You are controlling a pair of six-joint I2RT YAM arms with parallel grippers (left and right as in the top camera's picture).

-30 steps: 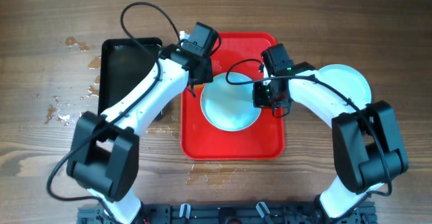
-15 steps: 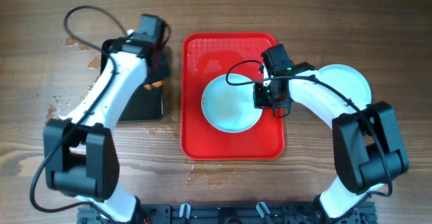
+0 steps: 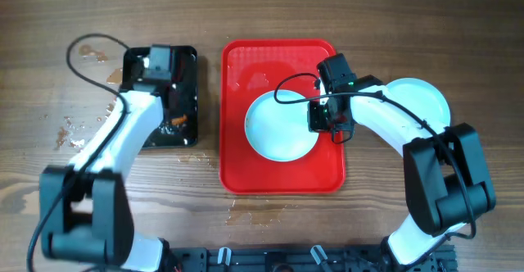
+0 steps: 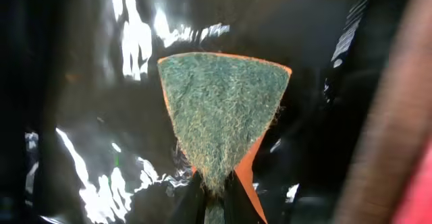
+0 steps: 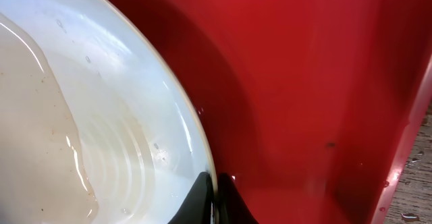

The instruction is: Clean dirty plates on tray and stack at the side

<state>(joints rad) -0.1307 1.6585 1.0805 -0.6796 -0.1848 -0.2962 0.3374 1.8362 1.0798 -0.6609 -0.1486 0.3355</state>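
Green sponge (image 4: 219,113) pinched in left hand (image 4: 214,205), moved over black tray (image 3: 187,83), right hand (image 5: 214,198) still gripping plate (image 3: 278,130) rim

A plate (image 3: 274,129) lies on the tray (image 3: 282,178), black tray (image 3: 185,83) leftward.
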